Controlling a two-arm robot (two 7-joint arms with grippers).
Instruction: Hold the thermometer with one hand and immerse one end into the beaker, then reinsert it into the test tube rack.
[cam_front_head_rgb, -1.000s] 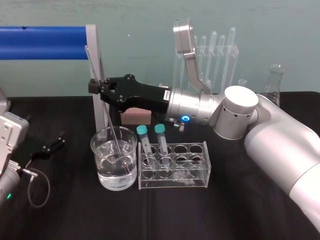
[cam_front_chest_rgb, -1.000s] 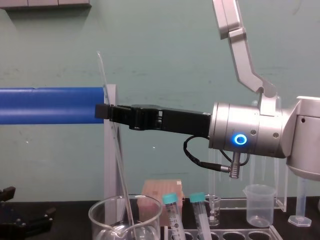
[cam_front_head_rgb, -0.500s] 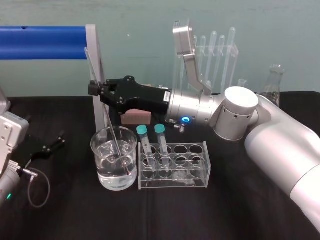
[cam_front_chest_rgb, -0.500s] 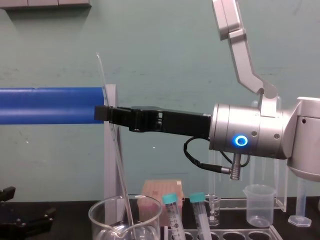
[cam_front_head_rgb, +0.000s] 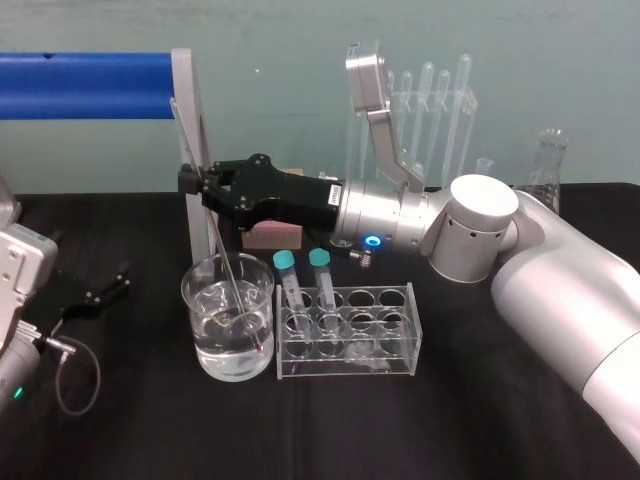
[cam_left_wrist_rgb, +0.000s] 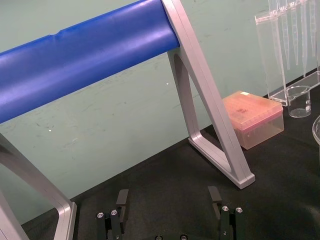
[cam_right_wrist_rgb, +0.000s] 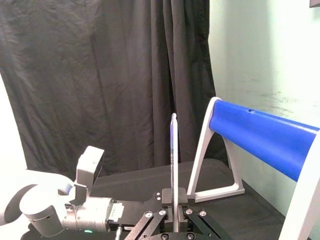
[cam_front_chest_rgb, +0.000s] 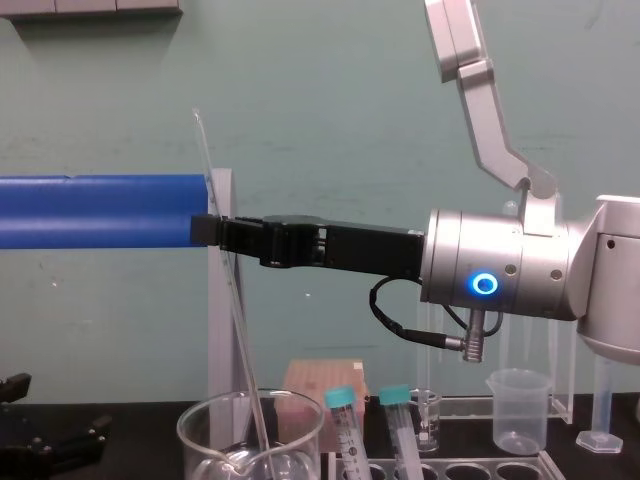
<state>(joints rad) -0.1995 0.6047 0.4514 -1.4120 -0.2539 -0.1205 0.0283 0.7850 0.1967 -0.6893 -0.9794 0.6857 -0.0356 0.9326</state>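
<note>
The right claw (cam_front_head_rgb: 189, 181) is black, the thermometer (cam_right_wrist_rgb: 173, 150) clear, red-tipped, the tube caps (cam_front_head_rgb: 285, 259) teal, the bar (cam_front_head_rgb: 85, 85) blue.

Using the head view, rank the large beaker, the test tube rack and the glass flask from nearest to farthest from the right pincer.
1. The large beaker, just below the right pincer.
2. The test tube rack, beside the beaker, toward the robot's right.
3. The glass flask, far right at the back.

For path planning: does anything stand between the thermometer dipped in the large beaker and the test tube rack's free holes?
The beaker wall and two capped tubes in the test tube rack's left holes separate its free holes from the thermometer in the right gripper. The left gripper idles far left.
</note>
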